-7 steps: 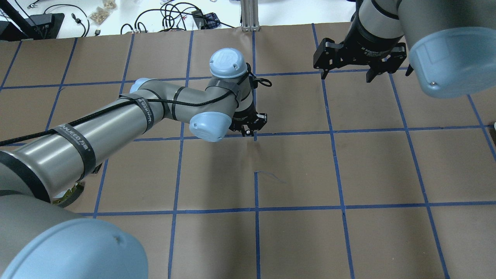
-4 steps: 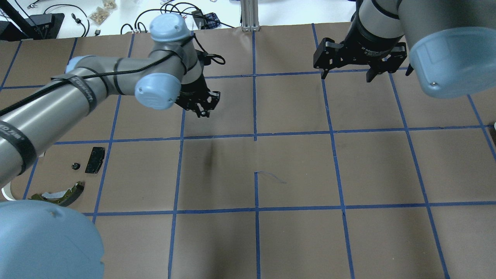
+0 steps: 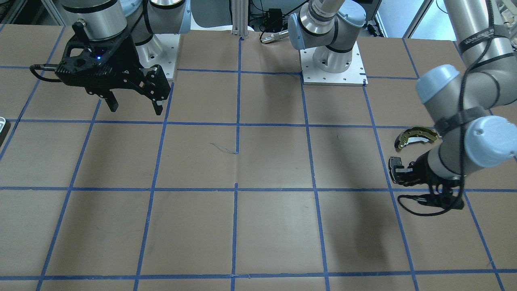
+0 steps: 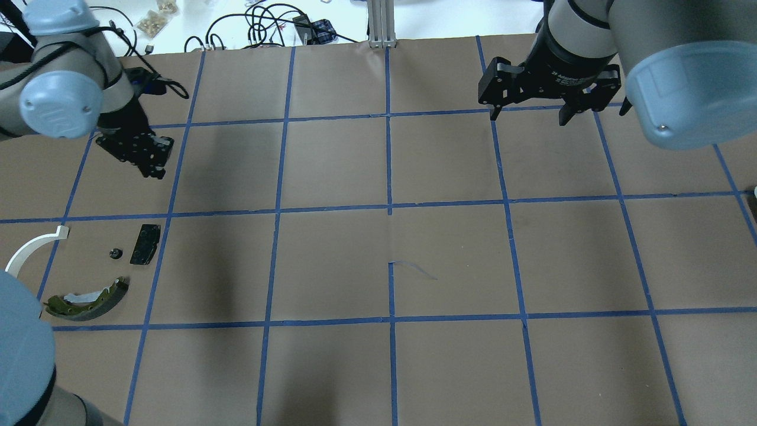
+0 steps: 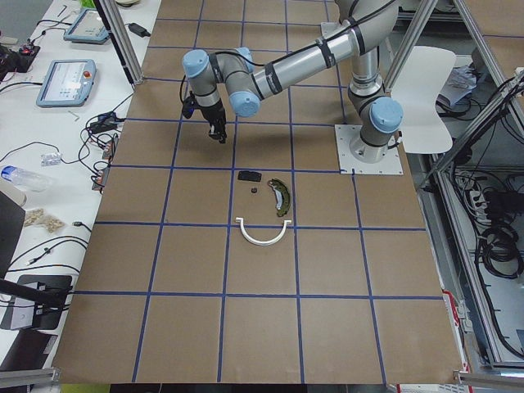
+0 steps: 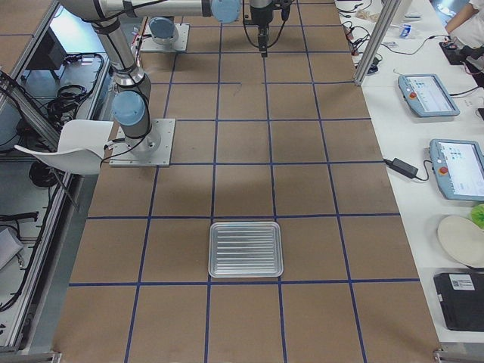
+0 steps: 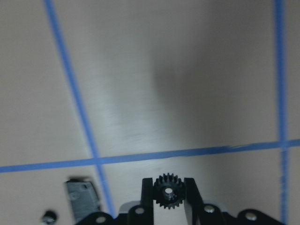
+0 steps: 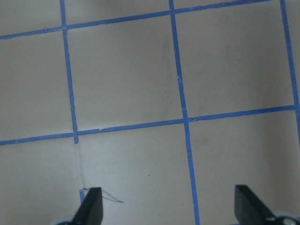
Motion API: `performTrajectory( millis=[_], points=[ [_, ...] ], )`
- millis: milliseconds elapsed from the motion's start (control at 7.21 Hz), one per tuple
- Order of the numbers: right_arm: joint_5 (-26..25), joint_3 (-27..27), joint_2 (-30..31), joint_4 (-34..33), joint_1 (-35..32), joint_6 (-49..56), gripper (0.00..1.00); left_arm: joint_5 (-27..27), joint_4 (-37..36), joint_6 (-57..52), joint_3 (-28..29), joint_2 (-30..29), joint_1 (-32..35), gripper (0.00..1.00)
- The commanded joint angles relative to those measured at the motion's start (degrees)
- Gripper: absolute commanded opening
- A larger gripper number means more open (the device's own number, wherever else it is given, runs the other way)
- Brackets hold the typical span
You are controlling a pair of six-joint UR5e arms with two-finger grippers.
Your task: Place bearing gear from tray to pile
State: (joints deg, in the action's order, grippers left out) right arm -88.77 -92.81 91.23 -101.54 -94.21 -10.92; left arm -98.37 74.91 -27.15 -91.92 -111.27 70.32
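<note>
The desk (image 4: pixel 449 260) is covered with matt brown paper and blue tape (image 4: pixel 388 160), the tray (image 6: pixel 246 249) looks like ribbed shiny metal, the bearing gear (image 7: pixel 168 192) is matt black, and the arc-shaped strip (image 5: pixel 262 237) looks like smooth white plastic.

The brown worktop (image 4: pixel 449 254) has a grid of blue tape lines. The left hand (image 4: pixel 155 170) hangs at about 10 o'clock of the view, with its fingers pointing toward 5 o'clock; whether they hold something cannot be seen here. The right hand (image 4: pixel 528 117) is at 1 o'clock, its fingers wide apart with nothing between them. At 8 o'clock lies the pile (image 4: pixel 106 293): a black pad (image 4: pixel 145 243), a small black round part (image 4: pixel 116 254) just beside it at 9 o'clock, a white arc strip (image 4: pixel 28 247) further toward 9 o'clock, and an olive brake shoe (image 4: pixel 89 299) at 6 o'clock of these. A small corner of the tray (image 4: pixel 753 200) shows at 3 o'clock.
</note>
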Motion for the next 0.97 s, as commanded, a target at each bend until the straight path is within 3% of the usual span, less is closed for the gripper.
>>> performTrajectory(
  millis=[0,277,832],
  points=[
    [0.0,0.0,0.0,-0.1,0.0,-0.1,1.0,-0.2,-1.0,-7.8,-2.7,0.3,-8.9,0.0],
    [0.0,0.0,0.0,-0.1,0.0,0.0,1.0,0.1,-4.2,-13.8,-4.8,-0.5,-14.1,0.0],
    [0.1,0.0,0.4,-0.5,0.1,0.0,1.0,0.3,-9.5,-17.3,-9.3,-1.9,-15.8,0.0]
  ],
)
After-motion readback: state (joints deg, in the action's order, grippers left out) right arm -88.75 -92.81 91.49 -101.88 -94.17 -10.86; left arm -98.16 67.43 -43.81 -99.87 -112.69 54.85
